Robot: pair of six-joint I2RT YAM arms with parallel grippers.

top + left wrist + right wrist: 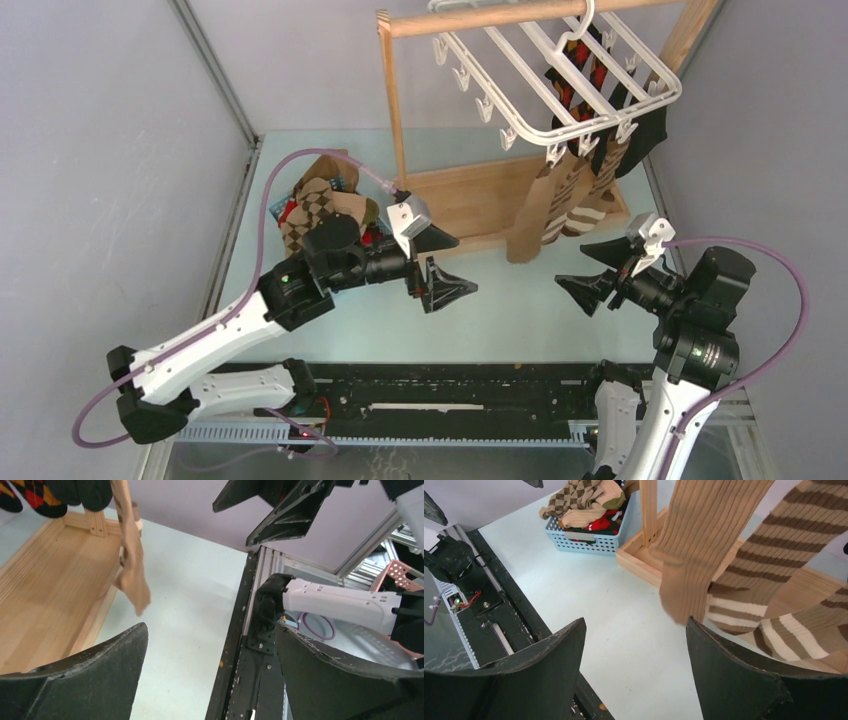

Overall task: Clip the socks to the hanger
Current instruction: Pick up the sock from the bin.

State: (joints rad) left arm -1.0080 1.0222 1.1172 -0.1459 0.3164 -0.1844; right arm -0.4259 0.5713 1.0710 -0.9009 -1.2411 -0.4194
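The white hanger [560, 70] hangs by its hook from a wooden rail. Several socks dangle from its clips: a plain tan sock [530, 215] [704, 540], striped socks [582, 195] [784, 540], a black one [648, 135] and a red argyle one [588, 70]. More socks [318, 200] [584, 497] lie heaped in the blue basket [584, 541] at the left. My left gripper [467, 265] [211, 625] is open and empty over the table, left of the tan sock. My right gripper [570, 266] [636, 620] is open and empty just right of the tan sock's tip.
The wooden rail stand has a flat base [470, 200] [45, 590] under the hanging socks. Grey walls close in both sides. A black rail [450, 395] runs along the near edge between the arm bases.
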